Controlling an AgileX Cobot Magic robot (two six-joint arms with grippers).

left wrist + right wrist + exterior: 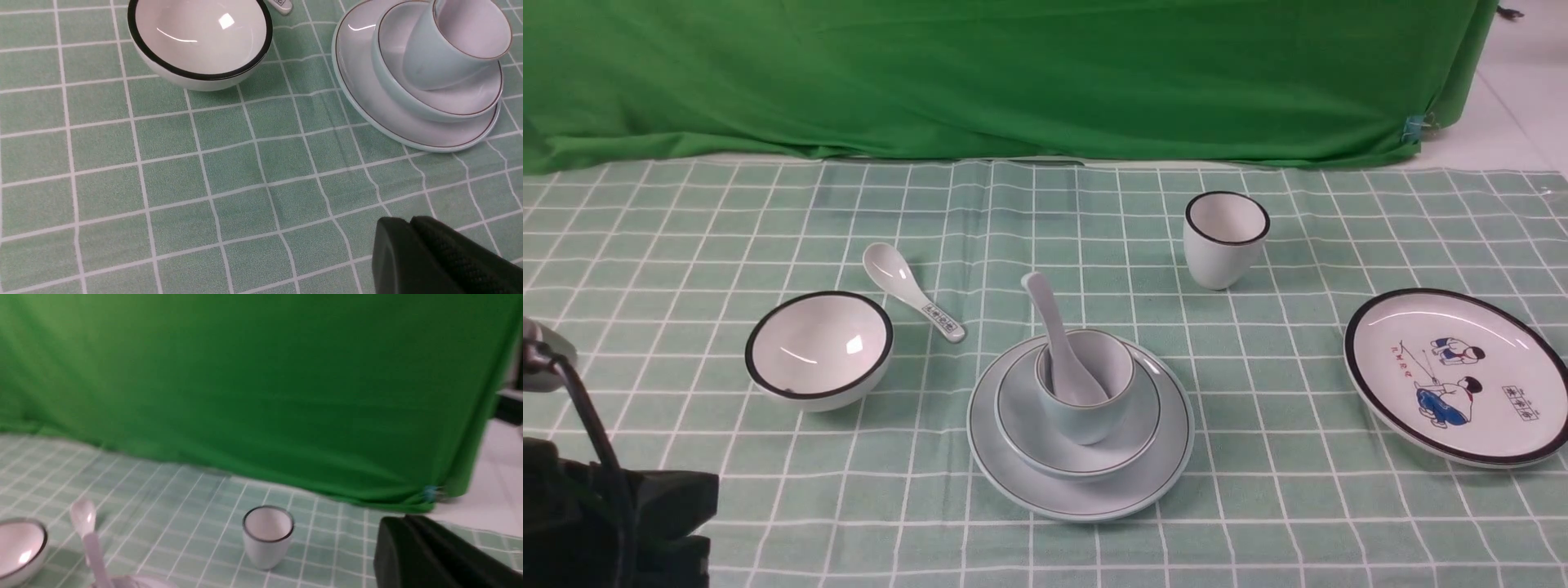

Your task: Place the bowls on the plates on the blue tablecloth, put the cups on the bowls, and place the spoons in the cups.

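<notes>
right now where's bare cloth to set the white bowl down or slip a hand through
Widest bare patch: tablecloth between the pale blue plate and the cartoon plate, this side of the white cup. Also open: the far strip along the green backdrop, left of that cup. Crowded: white bowl, marked spoon and the pale blue plate sit close together.

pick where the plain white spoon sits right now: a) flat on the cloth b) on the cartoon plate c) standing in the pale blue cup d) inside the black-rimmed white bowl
c: the plain spoon leans upright inside the pale blue cup, which sits in the pale blue bowl on the pale blue plate.
</notes>
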